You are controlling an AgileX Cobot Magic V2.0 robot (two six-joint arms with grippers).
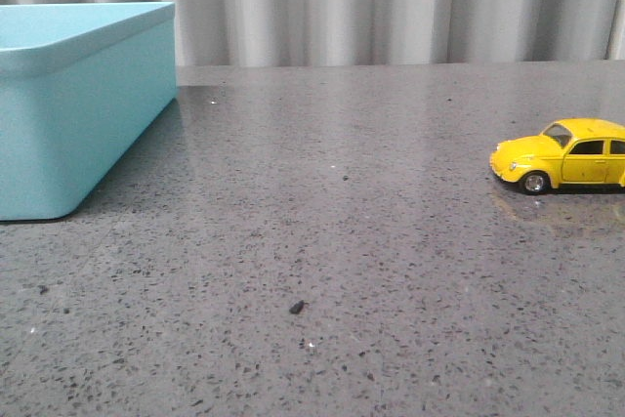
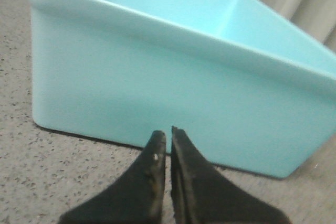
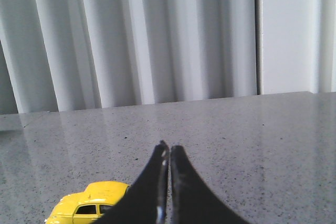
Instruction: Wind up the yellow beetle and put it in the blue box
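Observation:
The yellow beetle point(image 1: 564, 155) stands on its wheels at the table's right edge, nose pointing left, partly cut off by the frame. It also shows in the right wrist view point(image 3: 86, 204), partly behind the fingers. The blue box point(image 1: 68, 104) stands at the far left. In the left wrist view its near wall point(image 2: 173, 98) fills most of the picture. My left gripper point(image 2: 168, 135) is shut and empty, just in front of that wall. My right gripper point(image 3: 168, 150) is shut and empty, above the table beside the beetle. Neither gripper shows in the front view.
The grey speckled tabletop point(image 1: 322, 241) runs between box and car. A small dark crumb point(image 1: 296, 308) lies near the middle front. A pale pleated curtain point(image 1: 391, 2) hangs behind the table's far edge.

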